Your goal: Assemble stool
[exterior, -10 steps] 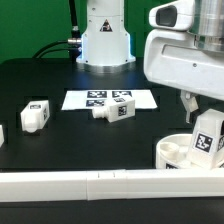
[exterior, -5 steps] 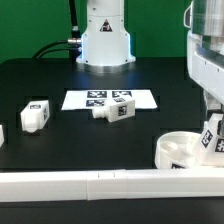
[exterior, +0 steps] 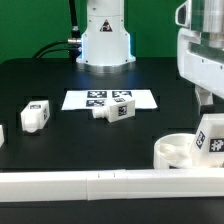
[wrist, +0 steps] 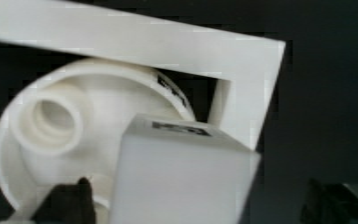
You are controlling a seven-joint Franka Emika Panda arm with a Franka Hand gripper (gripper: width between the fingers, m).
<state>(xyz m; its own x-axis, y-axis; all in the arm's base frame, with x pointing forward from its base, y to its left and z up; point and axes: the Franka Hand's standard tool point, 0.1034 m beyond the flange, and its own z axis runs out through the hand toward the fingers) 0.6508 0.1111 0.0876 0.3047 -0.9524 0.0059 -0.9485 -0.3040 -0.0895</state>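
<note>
Hand [wrist: 194, 200] is clenched on the held leg [wrist: 179, 165], with a dark finger seen on either side. The seat [exterior: 173, 150] sits just under it, on the bench [exterior: 60, 75] against the long white rail [exterior: 90, 184]; contact between leg and seat cannot be told. A second leg [exterior: 116, 108] lies well away from the hand at the marker board [exterior: 85, 99], and a third leg [exterior: 35, 114] lies farther off.

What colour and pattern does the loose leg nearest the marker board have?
The loose leg is white with black-and-white square tags, clearest in the exterior view.
</note>
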